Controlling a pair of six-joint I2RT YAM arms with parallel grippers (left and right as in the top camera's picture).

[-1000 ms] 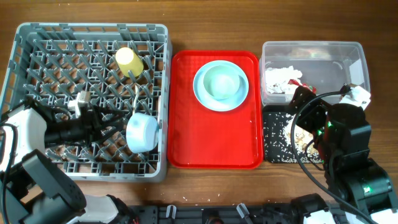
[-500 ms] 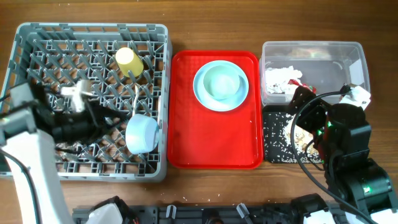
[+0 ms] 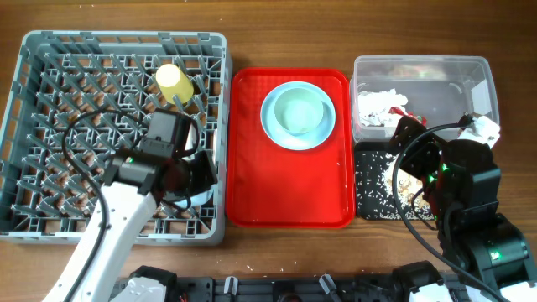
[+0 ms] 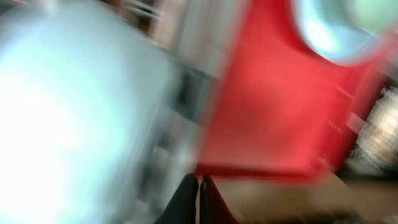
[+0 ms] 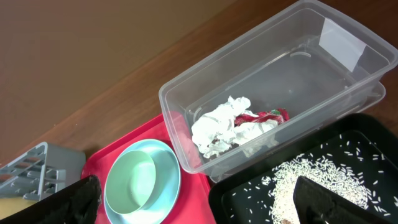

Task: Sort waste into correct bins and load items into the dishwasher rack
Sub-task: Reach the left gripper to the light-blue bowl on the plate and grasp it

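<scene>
The grey dishwasher rack (image 3: pixel 50 101) holds an upside-down yellow cup (image 3: pixel 174 82). My left arm (image 3: pixel 159 155) reaches over the rack's lower right part. In the blurred left wrist view a pale blue bowl (image 4: pixel 74 106) fills the left side. My left gripper (image 4: pixel 199 190) is shut with nothing between its fingers. A second bowl (image 3: pixel 297 110) sits on the plate (image 3: pixel 273 126) on the red tray (image 3: pixel 277 193). The clear tub (image 3: pixel 419 67) holds the napkin (image 5: pixel 227 121) and the red wrapper (image 5: pixel 268 116). Rice crumbs (image 5: pixel 305 180) lie in the black tray (image 3: pixel 369 201). My right gripper (image 5: pixel 199 205) hangs open above that tray's back edge.
The right arm (image 3: pixel 457 180) and its cables cover the black tray's right half. The red tray lies between the rack and the bins. A corner of the rack (image 5: pixel 37 165) shows in the right wrist view.
My left arm has swung from the rack's left side across to its lower right, over the bowl there, and its gripper has shut. The right arm has not moved.
</scene>
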